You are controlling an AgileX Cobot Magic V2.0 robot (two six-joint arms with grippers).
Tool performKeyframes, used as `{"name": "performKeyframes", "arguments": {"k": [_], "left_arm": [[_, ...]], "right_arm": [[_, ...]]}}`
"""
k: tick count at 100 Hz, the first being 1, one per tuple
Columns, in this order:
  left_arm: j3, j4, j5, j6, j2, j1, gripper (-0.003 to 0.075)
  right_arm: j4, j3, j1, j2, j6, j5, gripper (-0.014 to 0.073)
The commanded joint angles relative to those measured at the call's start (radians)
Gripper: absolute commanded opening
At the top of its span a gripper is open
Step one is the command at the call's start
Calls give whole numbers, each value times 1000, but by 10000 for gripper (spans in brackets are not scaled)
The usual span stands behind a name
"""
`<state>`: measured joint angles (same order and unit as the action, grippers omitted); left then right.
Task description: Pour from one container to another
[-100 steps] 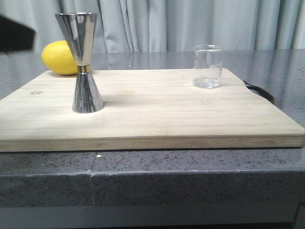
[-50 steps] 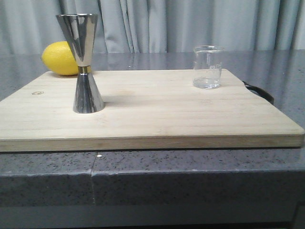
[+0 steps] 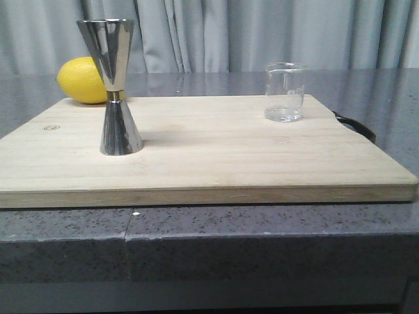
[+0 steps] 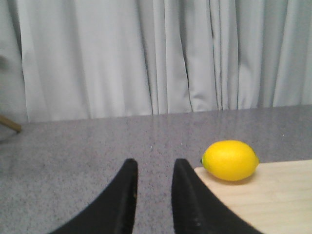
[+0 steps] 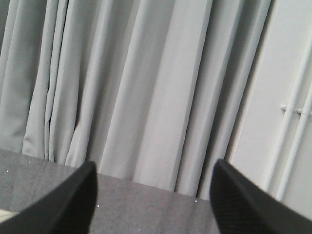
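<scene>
A tall shiny steel hourglass-shaped jigger (image 3: 118,88) with a thin gold band at its waist stands upright on the left part of a pale wooden cutting board (image 3: 209,157). A small clear glass beaker (image 3: 285,91) with faint printed marks stands upright near the board's far right corner, well apart from the jigger (a little clear liquid seems to sit at its bottom). A yellow lemon (image 3: 82,80) lies at the board's far left corner, behind the jigger. The board rests on a grey speckled stone counter (image 3: 262,235). The left gripper (image 4: 153,168) holds nothing, its black fingers narrowly parted, near the lemon (image 4: 229,160). The right gripper (image 5: 153,178) is spread wide and empty, facing grey curtains (image 5: 136,83).
</scene>
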<state>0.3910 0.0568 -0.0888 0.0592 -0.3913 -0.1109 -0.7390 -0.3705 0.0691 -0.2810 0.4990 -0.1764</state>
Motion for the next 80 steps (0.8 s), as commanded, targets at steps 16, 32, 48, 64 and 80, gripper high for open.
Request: {"name": "performKeyframes", "arguments": {"k": [16, 32, 48, 64, 80], "left_arm": [[-128, -98, 206, 7, 1, 1, -19], [-219, -159, 236, 7, 1, 1, -19], [-269, -173, 242, 7, 1, 1, -19], [-281, -173, 280, 7, 1, 1, -19], [-281, -173, 330, 7, 1, 1, -19]], "right_arm": [[13, 125, -1, 84, 1, -93, -42], [13, 188, -1, 94, 21, -89, -75], [13, 244, -1, 94, 28, -89, -75], [17, 249, -1, 94, 32, -114, -75], [17, 249, -1, 94, 32, -144, -75]]}}
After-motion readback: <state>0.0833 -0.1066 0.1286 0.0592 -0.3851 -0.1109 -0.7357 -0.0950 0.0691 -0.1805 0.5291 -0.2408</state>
